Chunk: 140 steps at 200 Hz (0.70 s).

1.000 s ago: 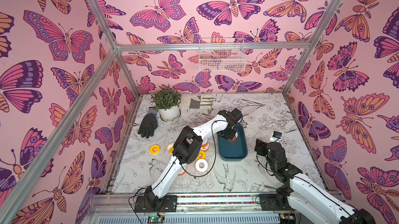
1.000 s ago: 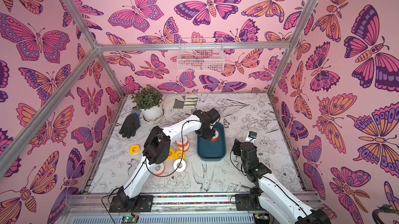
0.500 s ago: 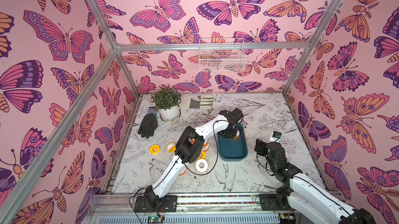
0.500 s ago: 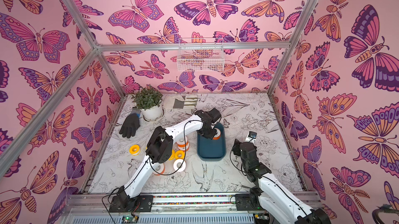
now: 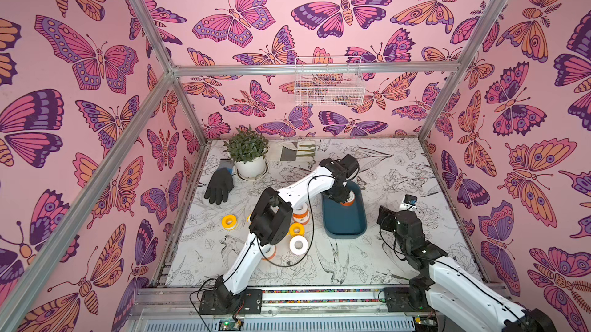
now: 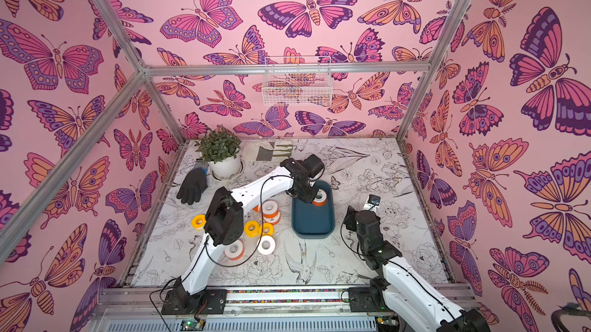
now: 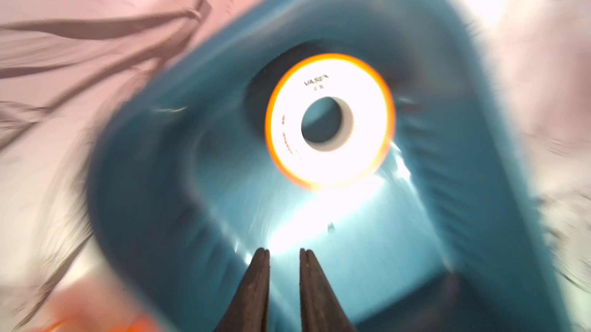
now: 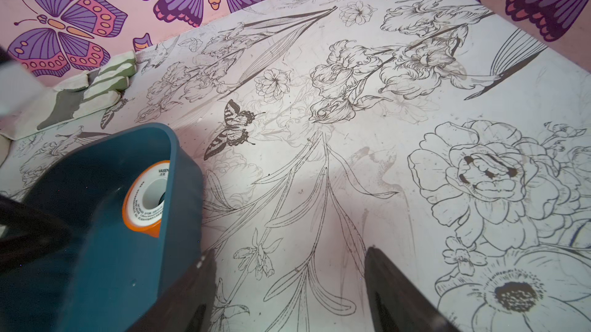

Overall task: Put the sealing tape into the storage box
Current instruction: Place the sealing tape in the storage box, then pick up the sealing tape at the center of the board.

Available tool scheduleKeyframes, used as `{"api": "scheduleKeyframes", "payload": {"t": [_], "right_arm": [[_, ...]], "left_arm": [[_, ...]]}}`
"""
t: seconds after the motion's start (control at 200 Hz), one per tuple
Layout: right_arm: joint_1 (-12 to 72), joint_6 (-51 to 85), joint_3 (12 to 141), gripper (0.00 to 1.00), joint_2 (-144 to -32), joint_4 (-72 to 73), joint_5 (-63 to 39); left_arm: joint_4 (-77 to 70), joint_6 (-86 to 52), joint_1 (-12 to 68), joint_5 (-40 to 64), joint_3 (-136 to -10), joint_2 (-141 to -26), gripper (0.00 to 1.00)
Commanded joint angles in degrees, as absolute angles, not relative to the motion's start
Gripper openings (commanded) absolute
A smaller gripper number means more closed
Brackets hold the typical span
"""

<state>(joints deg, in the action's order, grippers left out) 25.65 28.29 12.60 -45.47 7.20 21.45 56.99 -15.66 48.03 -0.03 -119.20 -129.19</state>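
Observation:
The storage box is a dark teal tray right of the table's middle. One sealing tape roll, white on an orange spool, sits in its far end. In the left wrist view, that roll rests on the box floor. My left gripper hovers over the box beside the roll, its fingers slightly apart with nothing between them. My right gripper stands open and empty just right of the box. Several more rolls lie left of the box, some hidden by my left arm.
A potted plant, a black glove and a folded cloth lie at the back left of the table. A white wire basket hangs on the back wall. One yellow roll lies apart at the left.
My left gripper's fingers have parted slightly and it has risen; the orange-spooled roll still rests in the box's far end. The right arm has not moved.

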Motion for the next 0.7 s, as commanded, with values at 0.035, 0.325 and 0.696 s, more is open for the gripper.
{"api": "scheduleKeyframes", "payload": {"t": [0.035, 0.325, 0.696], "right_arm": [[26.0, 28.5, 14.6, 0.77, -45.2, 5.7, 22.9], [26.0, 29.0, 14.7, 0.77, -45.5, 5.6, 24.2], [26.1, 25.2, 20.3, 0.80, -45.0, -0.1, 19.4]], "left_arm": [[58.1, -16.6, 48.2, -2.8, -112.9, -116.9, 0.29], [57.9, -20.0, 48.3, -9.9, -90.7, -91.5, 0.39], [59.1, -25.1, 47.0, -23.6, -63.6, -61.1, 0.57]]}}
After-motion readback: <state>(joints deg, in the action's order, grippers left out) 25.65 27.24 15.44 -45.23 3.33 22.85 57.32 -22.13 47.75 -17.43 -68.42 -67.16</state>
